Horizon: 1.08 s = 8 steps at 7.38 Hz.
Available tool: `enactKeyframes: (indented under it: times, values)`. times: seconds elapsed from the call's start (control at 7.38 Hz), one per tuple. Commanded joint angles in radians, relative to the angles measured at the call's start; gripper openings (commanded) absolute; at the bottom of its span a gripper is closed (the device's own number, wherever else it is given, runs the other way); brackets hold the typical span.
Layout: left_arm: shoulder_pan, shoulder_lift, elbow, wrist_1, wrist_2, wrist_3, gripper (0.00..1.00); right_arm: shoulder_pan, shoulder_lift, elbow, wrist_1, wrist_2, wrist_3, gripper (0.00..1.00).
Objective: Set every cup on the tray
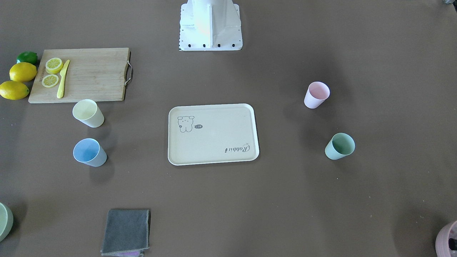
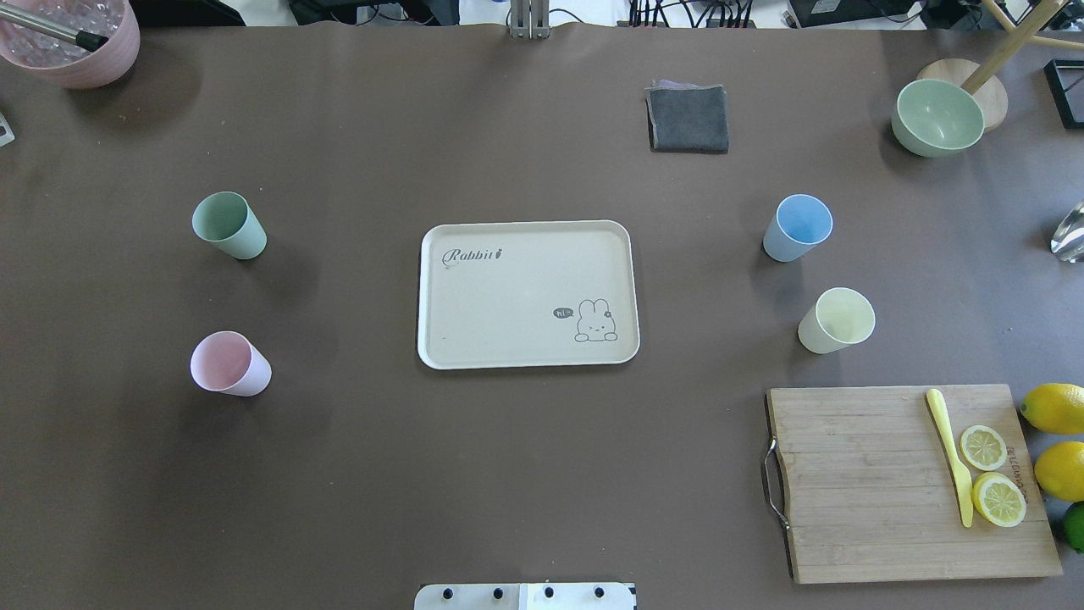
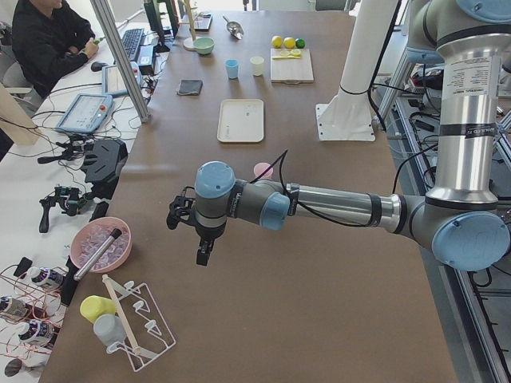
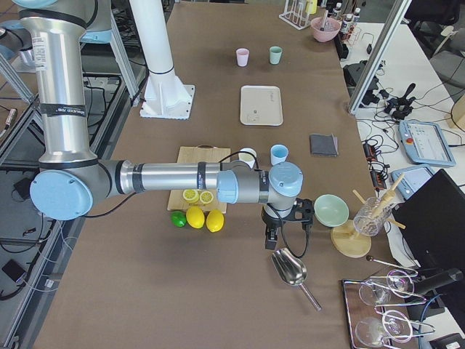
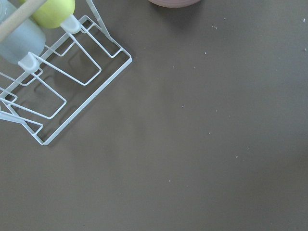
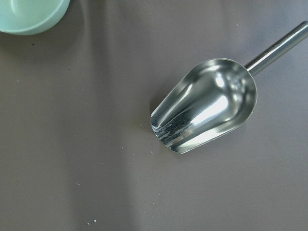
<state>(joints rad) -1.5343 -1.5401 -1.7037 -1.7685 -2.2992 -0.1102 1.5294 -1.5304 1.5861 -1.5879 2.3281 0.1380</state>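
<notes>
The cream rabbit tray (image 2: 508, 296) lies at the table's middle with nothing on it. The mint green cup (image 2: 227, 224) and pink cup (image 2: 229, 364) stand upright on its left in the overhead view. The light blue cup (image 2: 798, 227) and pale yellow cup (image 2: 837, 319) stand on its right. My left gripper (image 3: 202, 254) hangs over the table's left end, far from the cups. My right gripper (image 4: 270, 238) hangs over the right end above a metal scoop (image 6: 207, 108). Both show only in the side views, so I cannot tell if they are open or shut.
A wooden cutting board (image 2: 864, 483) with lemon slices and a yellow knife sits near the right front, lemons (image 2: 1054, 408) beside it. A grey cloth (image 2: 688, 119), a pale-green bowl (image 2: 936, 117), a ribbed pink pot (image 2: 72, 42) and a wire rack (image 5: 57, 91) are also there.
</notes>
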Motion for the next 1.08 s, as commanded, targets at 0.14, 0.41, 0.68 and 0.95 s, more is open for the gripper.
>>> enactKeyframes:
  times: [0.14, 0.41, 0.68, 0.95]
  values:
    - [0.0, 0.002, 0.001, -0.002, 0.0, -0.002, 0.98, 0.0, -0.002, 0.0, 0.002, 0.002, -0.005, 1.0]
    - [0.0, 0.002, -0.001, -0.003, 0.001, -0.002, 0.98, 0.0, -0.007, -0.002, 0.002, 0.002, -0.006, 1.0]
    - [0.0, 0.002, -0.005, -0.005, -0.002, -0.002, 0.98, 0.0, -0.013, 0.0, 0.003, 0.016, -0.006, 1.0]
    - [0.017, -0.012, -0.001, -0.009, -0.002, 0.006, 0.98, 0.001, -0.019, 0.005, 0.005, 0.048, -0.008, 1.0]
